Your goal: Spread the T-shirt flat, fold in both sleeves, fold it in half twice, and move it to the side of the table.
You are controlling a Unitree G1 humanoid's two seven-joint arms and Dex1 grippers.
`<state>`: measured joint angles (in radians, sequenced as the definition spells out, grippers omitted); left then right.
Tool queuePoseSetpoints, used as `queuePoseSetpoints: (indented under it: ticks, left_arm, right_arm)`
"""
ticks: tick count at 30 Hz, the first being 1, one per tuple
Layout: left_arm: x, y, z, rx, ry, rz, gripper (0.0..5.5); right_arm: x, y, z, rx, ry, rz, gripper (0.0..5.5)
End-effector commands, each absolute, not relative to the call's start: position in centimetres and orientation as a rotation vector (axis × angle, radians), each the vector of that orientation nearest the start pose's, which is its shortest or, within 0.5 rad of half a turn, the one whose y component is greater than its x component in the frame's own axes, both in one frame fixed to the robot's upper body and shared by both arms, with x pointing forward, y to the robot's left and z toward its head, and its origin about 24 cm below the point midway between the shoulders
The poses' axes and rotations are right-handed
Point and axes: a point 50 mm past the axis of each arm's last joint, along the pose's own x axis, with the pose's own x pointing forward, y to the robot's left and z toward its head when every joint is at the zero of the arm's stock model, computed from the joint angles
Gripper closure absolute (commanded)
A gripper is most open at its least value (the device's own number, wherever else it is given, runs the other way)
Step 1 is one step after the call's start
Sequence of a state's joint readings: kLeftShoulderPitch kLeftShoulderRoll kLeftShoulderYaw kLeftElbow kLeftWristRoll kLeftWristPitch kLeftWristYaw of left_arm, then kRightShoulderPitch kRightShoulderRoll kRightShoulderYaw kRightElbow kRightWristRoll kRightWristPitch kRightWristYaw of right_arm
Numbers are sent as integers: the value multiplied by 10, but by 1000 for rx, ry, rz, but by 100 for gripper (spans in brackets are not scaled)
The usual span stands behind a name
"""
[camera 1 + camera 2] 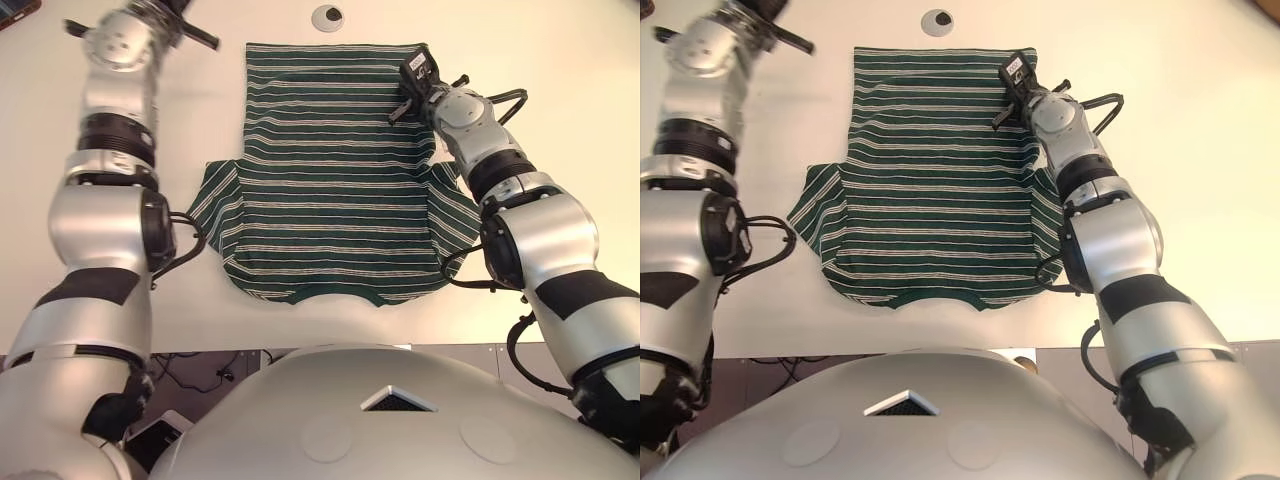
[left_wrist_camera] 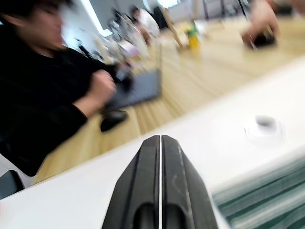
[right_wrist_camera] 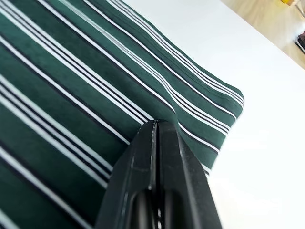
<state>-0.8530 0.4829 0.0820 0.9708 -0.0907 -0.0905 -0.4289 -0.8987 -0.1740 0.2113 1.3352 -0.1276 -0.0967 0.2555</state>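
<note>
T-shirt looks spread flat, sleeves not yet folded; your left gripper and right gripper both sit fingers-together, so open one and pinch a sleeve.
</note>
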Motion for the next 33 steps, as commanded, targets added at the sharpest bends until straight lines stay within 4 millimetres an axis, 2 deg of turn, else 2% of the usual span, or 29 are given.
queuePoseSetpoints:
  ticks: [1, 3, 4, 6, 8, 12, 19, 24, 29, 33]
  left_arm:
    - [261, 308, 95, -69, 219, -252, 505]
    - [203, 317, 86, -124, 374, -318, 470]
    - [186, 317, 86, -153, 433, -361, 457]
    - [168, 314, 89, -220, 499, -434, 427]
    - [158, 310, 83, -243, 597, -473, 399]
    - [149, 312, 60, -172, 775, -447, 393]
    - [153, 293, 32, -219, 819, -467, 393]
    - [151, 292, 28, -229, 818, -468, 458]
    - [155, 295, 26, -213, 805, -442, 546]
    - [164, 292, 46, -218, 642, -485, 549]
  right_arm:
    - [382, -145, 54, -363, 250, 389, 550]
    - [382, -152, 61, -263, 200, 405, 550]
    - [379, -156, 61, -247, 180, 422, 550]
    - [374, -161, 59, -239, 170, 447, 550]
    - [372, -161, 54, -243, 198, 438, 550]
    - [375, -152, 59, -255, 185, 444, 550]
    - [376, -151, 62, -282, 182, 450, 550]
    - [376, -151, 61, -300, 184, 456, 550]
    - [375, -150, 60, -319, 183, 465, 550]
    - [376, -150, 61, -328, 180, 473, 550]
